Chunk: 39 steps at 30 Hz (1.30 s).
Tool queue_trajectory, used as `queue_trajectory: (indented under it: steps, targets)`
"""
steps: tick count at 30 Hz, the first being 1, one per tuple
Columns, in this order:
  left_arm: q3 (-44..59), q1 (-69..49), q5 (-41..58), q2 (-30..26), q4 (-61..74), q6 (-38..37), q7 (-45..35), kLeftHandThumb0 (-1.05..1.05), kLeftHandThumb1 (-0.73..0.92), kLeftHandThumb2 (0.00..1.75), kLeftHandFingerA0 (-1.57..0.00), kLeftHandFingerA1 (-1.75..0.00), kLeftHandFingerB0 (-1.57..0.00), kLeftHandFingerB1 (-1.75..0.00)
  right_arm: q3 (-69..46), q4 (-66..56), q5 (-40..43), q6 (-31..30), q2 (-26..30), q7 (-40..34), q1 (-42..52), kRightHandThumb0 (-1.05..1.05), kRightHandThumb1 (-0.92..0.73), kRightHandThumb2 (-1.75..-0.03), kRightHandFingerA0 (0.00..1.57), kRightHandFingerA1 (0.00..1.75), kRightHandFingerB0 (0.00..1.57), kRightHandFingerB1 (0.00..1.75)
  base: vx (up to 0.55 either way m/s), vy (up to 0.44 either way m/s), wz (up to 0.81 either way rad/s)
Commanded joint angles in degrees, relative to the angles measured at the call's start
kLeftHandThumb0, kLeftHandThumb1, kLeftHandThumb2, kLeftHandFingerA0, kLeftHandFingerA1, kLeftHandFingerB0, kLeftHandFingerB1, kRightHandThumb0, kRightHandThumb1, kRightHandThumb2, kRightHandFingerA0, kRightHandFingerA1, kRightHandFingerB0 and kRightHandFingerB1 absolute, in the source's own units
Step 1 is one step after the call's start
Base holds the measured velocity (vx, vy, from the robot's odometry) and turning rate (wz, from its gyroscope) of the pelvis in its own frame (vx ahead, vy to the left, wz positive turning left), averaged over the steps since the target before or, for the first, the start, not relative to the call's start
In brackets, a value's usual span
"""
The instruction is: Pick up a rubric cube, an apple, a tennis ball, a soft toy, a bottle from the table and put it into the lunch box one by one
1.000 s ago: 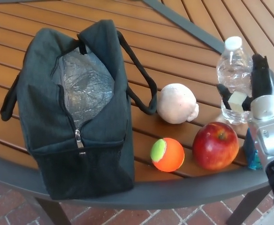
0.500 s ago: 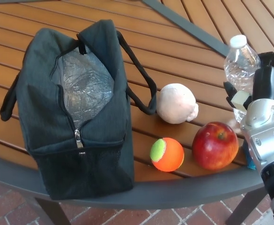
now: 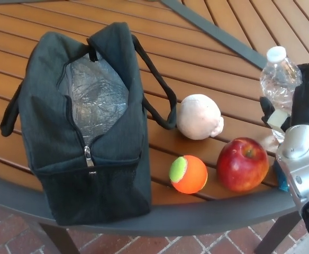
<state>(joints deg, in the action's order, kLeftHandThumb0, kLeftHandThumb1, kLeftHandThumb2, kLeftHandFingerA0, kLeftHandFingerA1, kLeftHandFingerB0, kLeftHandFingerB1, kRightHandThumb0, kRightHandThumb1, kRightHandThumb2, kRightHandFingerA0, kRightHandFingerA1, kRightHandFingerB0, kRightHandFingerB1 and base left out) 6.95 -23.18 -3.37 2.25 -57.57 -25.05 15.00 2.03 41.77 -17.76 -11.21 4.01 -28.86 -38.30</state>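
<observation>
Nearest the table edge, the tennis ball [image 3: 188, 174] and the apple [image 3: 243, 164] wait unpacked, the soft toy [image 3: 199, 117] just behind them. The lunch box [image 3: 85, 121] stands unzipped, nothing visible inside its foil lining. At the far right, the right hand [image 3: 294, 108] is clasped around the bottle [image 3: 278, 79], which tilts slightly. The left hand does not show.

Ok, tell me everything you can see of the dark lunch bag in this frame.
The dark grey fabric lunch bag stands upright at the wooden slatted table's near left edge. Its top is unzipped and gaping, showing crinkled silver foil lining; the visible part holds nothing. A metal zipper pull hangs on the front. Black carry straps loop out on both sides, the right one drooping near the white soft toy.
</observation>
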Motion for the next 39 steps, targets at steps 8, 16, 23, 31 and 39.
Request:
queue_trajectory:
  steps: [8, 16, 23, 31, 39]
  targets:
    - [0.67, 2.99, 0.09, -0.77, -1.64, -2.19, 1.61, 0.1, 0.53, 0.97, -0.96, -1.07, -0.89, -0.9, -7.76, -13.09, 18.4, 12.51, -6.88, 15.42, -1.44, -0.17, -0.38, -1.43, 1.01, 1.72, 0.9, 1.56, 0.0, 0.0, 0.0]
    - [1.93, 4.26, 1.97, -0.06, -2.24, -2.0, -0.35, 0.05, 0.57, 0.85, -0.93, -1.12, -0.89, -0.91, -10.89, -27.64, 28.8, 3.43, -12.56, 21.34, -3.88, -0.16, -0.39, -1.46, 1.02, 1.75, 0.78, 1.74, 0.0, 0.0, 0.0]
    - [0.9, 2.89, 0.2, 0.59, 1.6, -0.58, 1.88, 0.05, 0.58, 0.75, -1.0, -1.07, -0.88, -0.88, -11.04, -34.17, 30.17, -0.61, -13.49, 22.11, -5.73, -0.18, -0.39, -1.43, 1.02, 1.75, 0.79, 1.71, 0.0, 0.0, 0.0]
    - [0.47, 2.93, -0.11, 0.86, 3.44, -0.15, 2.23, 0.06, 0.57, 0.79, -0.99, -1.08, -0.88, -0.88, -6.55, -41.52, 29.24, -0.96, -11.93, 27.02, -6.25, -0.2, -0.37, -1.43, 1.04, 1.75, 0.84, 1.68, 0.0, 0.0, 0.0]
    - [0.41, 2.98, 0.36, 1.0, 3.75, -0.74, 1.05, 0.05, 0.57, 0.83, -1.02, -1.11, -0.89, -0.91, -3.35, -50.79, 34.28, -8.45, -14.58, 28.14, -7.87, -0.18, -0.39, -1.39, 1.03, 1.75, 0.87, 1.63, 0.0, 0.0, 0.0]
